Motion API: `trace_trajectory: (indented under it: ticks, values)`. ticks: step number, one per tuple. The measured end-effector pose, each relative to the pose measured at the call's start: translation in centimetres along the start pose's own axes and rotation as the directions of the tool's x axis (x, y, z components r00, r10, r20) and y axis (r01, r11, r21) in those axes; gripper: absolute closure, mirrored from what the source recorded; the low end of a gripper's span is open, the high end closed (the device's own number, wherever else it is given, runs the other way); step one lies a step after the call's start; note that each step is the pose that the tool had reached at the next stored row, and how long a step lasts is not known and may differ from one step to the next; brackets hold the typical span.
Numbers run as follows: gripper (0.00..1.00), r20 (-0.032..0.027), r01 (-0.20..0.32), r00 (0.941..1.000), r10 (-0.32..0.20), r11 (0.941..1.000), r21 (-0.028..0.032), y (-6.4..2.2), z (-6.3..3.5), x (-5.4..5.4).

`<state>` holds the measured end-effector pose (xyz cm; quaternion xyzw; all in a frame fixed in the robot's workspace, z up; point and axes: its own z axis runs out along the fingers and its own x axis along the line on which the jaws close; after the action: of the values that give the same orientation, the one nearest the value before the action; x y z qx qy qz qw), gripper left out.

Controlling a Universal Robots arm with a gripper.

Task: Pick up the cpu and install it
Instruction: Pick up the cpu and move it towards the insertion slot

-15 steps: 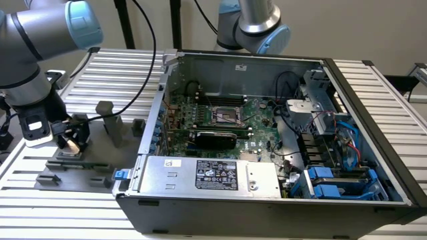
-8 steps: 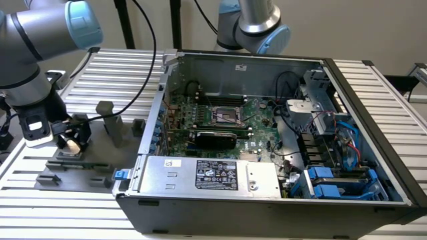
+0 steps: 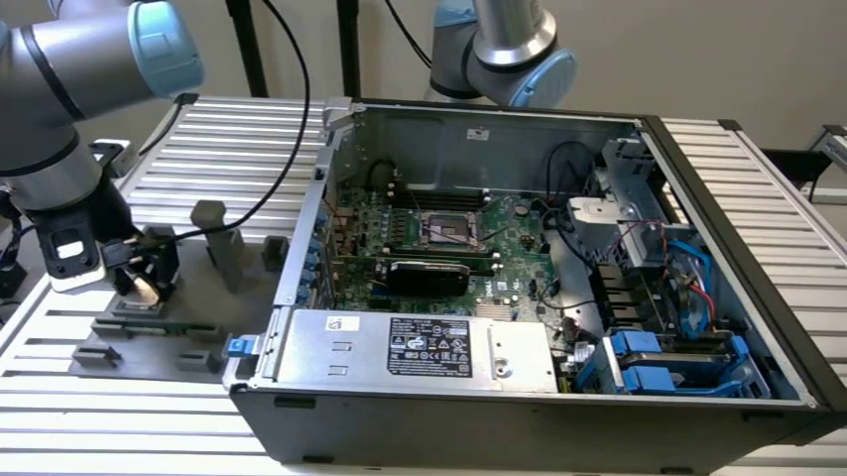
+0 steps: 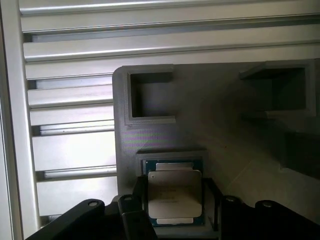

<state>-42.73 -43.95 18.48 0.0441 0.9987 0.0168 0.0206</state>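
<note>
Down at the exterior view's left edge of the slatted surface (image 3: 252,149), the end effector (image 3: 139,283) sits low over the grey fixture (image 3: 185,332), just beside the open computer case (image 3: 530,297). The cpu (image 4: 175,195) lies flat in the fixture's pocket. The black fingers (image 4: 140,197) are clamped against two opposite edges of the cpu.
</note>
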Motion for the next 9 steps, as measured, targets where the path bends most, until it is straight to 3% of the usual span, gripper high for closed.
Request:
trace_trajectory:
  ticks: [6, 9]
  values:
    - [0.45, 0.0016, 0.000, 1.0000, 0.000, 1.0000, -0.0005, 0.00, -0.06, -0.01]
    - [0.45, 0.0011, 0.000, 1.0000, 0.000, 1.0000, -0.0002, 0.03, -0.78, -0.03]
